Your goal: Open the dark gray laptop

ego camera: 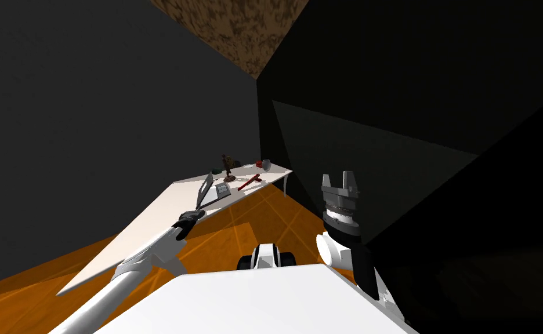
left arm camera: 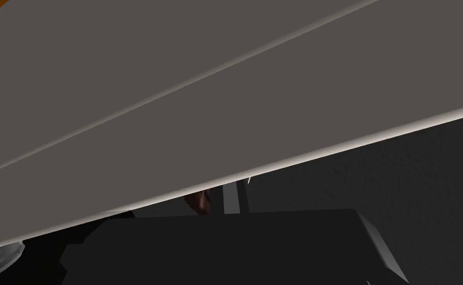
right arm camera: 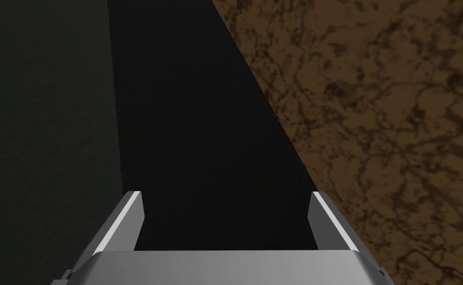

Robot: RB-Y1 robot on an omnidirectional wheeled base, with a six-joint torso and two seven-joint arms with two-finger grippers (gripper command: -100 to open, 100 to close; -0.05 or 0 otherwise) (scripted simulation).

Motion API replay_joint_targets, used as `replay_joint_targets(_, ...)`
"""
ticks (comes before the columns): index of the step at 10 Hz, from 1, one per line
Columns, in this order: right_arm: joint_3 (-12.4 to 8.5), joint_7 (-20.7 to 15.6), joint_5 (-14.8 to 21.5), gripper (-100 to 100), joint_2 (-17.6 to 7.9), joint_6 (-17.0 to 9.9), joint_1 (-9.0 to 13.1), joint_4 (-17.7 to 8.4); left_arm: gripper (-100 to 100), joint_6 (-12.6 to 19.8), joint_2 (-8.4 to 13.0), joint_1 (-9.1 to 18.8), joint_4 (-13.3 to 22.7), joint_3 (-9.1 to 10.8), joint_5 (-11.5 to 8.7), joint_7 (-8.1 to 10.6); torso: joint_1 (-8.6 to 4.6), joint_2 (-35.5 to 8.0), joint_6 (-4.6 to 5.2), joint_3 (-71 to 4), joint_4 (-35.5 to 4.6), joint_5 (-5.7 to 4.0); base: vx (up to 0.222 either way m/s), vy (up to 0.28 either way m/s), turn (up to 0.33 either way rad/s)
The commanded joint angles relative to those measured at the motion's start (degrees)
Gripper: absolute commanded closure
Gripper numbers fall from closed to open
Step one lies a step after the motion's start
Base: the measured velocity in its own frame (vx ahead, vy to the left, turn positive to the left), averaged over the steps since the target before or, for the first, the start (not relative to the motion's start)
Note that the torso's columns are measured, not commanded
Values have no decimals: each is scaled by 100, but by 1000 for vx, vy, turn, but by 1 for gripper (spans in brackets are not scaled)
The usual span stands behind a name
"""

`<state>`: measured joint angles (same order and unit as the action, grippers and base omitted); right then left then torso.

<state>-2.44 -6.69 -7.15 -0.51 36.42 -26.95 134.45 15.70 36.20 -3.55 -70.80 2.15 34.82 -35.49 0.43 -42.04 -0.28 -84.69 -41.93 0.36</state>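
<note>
- The dark grey laptop [ego camera: 211, 188] sits just left of the frame's centre in the head view, near the front edge of the white table [ego camera: 148, 229]. Its lid looks tilted up off the base.
- My left gripper [ego camera: 190, 219] is just below the laptop at that front edge. I cannot tell whether it is open or closed.
- In the left wrist view, a flat grey surface [left arm camera: 255, 99] with a pale edge crosses close ahead.
- Beyond the laptop, toward the table's far end, stand a brown figurine [ego camera: 228, 165], a red tool [ego camera: 248, 182] and a grey bowl [ego camera: 267, 165]. Any markings are too small to read.
- Orange floor [ego camera: 253, 223] lies open right of the table edge.
- My right gripper [ego camera: 339, 181] is raised right of centre, well apart from the table, fingers spread with nothing between them.
</note>
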Motion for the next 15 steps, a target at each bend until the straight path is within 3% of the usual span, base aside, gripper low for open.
replay_joint_targets(1, 1, 0, 0, 0, 0, 0, 2, -1, 100, 107, 250, 282, 468, -100, 462, 435, -12, -23, 33, 13, -22, -12, -119, -45, -219)
replay_joint_targets(2, 1, 0, 0, 0, 0, -1, 2, -1, 100, 107, 250, 282, 623, -100, 612, 603, -24, -27, 36, 19, -28, -16, -55, -27, -41)
replay_joint_targets(3, 0, 0, 0, 0, 0, 0, 1, 0, 100, 107, 250, 282, 623, -100, 612, 737, -22, -12, 15, 8, -20, -19, -11, -13, 36)
replay_joint_targets(4, 0, 0, 0, 0, 0, 0, 0, 0, 100, 219, 490, 578, 879, -176, 890, 922, -17, -2, 8, 0, -15, -17, -103, -50, -347)
replay_joint_targets(5, 1, 0, 0, 0, 0, -1, 3, -1, 100, 219, 490, 578, 1082, -176, 1110, 1098, -36, -29, 35, 14, -30, -26, -113, -59, -158)
replay_joint_targets(7, 0, 0, 0, 0, 0, 0, 0, 0, 100, 219, 490, 578, 1137, -176, 1227, 1398, -37, -14, 25, 8, -33, -34, -24, -20, 46)
replay_joint_targets(8, 0, 0, 0, 0, 0, 0, 0, 0, 100, 330, 730, 837, 1371, -252, 1439, 1558, -32, -3, 28, 0, -29, -32, -77, -59, -296)
replay_joint_targets(9, 1, 0, 0, 0, 0, -1, 2, -1, 100, 330, 730, 874, 1507, -252, 1467, 1684, -55, -26, 39, 11, -36, -39, -95, -47, -170)
replay_joint_targets(11, 0, 0, 0, 0, 0, 0, 0, 0, 100, 330, 730, 874, 1651, -252, 1749, 1982, -36, -22, 25, 13, -36, -34, -30, -12, 6)
replay_joint_targets(12, 0, 0, 0, 0, 0, 0, 0, 0, 100, 330, 730, 874, 1651, -252, 1841, 2109, -31, -10, 27, 4, -31, -32, 5, 4, 6)
replay_joint_targets(13, -1, 0, 0, 0, -1, 0, 0, 0, 100, 342, 732, 867, 1633, -256, 1762, 2001, -33, -7, 29, 2, -30, -32, 0, 0, 0)
replay_joint_targets(14, -1, 0, 0, 0, -1, 0, 0, 0, -100, 306, 897, 1007, 1581, -134, 1918, 2024, -40, -15, 28, 6, -32, -34, 2, -13, 109)
replay_joint_targets(15, -1, 0, 0, 0, 0, 0, -1, 0, -100, 306, 897, 1007, 1581, -134, 1918, 2024, -48, -22, 26, 11, -35, -39, 7, -15, 78)
